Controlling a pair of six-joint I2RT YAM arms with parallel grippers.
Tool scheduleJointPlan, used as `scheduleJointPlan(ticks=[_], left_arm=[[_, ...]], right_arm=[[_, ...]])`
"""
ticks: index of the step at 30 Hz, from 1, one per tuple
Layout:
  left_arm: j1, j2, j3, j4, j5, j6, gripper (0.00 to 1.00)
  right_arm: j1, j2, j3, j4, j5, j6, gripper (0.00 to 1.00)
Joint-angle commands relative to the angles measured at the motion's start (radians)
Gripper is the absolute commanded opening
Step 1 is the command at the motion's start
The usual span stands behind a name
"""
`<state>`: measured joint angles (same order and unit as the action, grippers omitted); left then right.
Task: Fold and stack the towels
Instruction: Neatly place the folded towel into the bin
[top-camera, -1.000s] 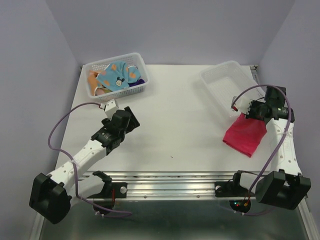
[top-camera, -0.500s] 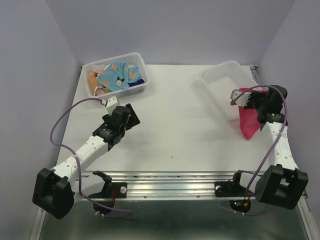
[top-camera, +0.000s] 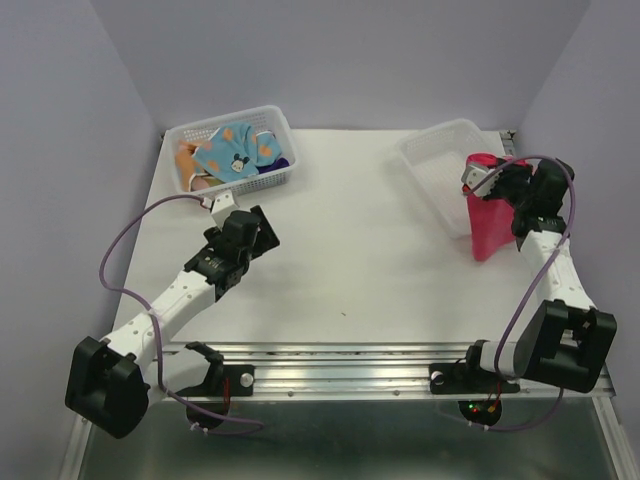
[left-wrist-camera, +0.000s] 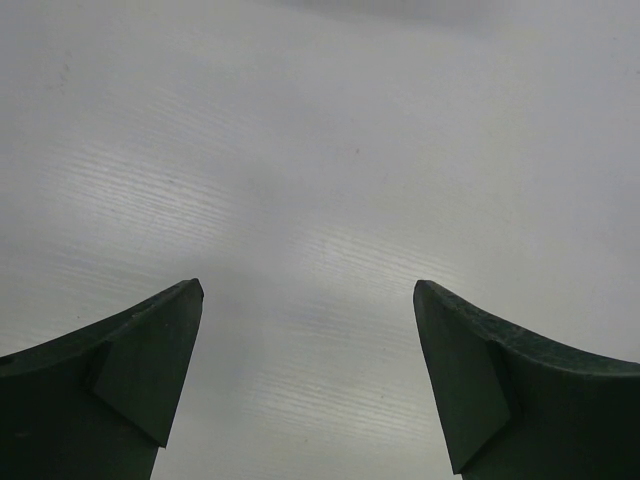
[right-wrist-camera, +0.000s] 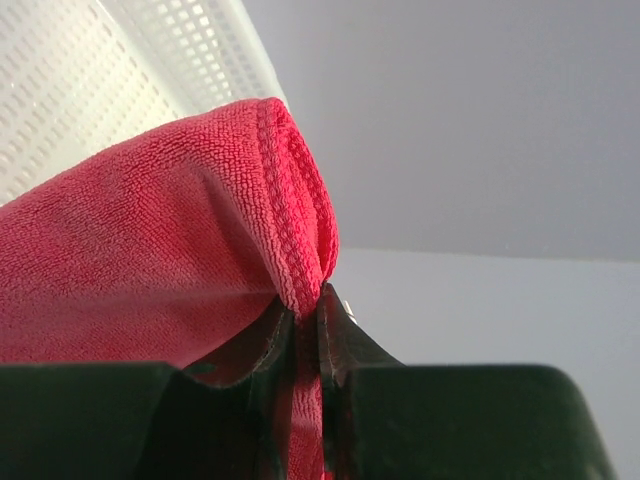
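The right gripper has its jaws pressed together on a thin pinch of the bright pink-red towel. In the right wrist view, a stitched hem runs down into the narrow slot between the dark fingers. The rest of the cloth bulges up and to the left of the grip in a rounded fold. Behind it, in the upper left of that frame, is the perforated wall of a white plastic basket.

From above, the right gripper is at the right of the frame, over the near right end of this white basket. The pink-red towel hangs down from it in a narrow drape just beside the basket. Whether its lower end touches the table cannot be told.

The left gripper has its jaws wide apart and holds nothing. Between its two dark fingertips only the bare white table surface shows. In the top view the left gripper sits left of centre, just below a second white basket in the upper left. In that basket lie a light blue towel with orange spots, a peach-orange towel at its left end and a dark purple towel at its right end.
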<state>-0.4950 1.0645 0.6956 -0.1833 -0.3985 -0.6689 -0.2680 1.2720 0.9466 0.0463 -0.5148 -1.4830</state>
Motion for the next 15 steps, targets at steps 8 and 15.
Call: scheduleJointPlan(ticks=[8,15], left_arm=[[0.009,-0.026,0.054,0.019,-0.036,0.019,0.99],[0.013,-0.024,0.058,0.021,-0.046,0.017,0.99]], right_arm=[[0.006,0.170,0.104,0.274,-0.226,0.108,0.01],[0.062,0.335,0.156,0.418,-0.150,0.151,0.01]])
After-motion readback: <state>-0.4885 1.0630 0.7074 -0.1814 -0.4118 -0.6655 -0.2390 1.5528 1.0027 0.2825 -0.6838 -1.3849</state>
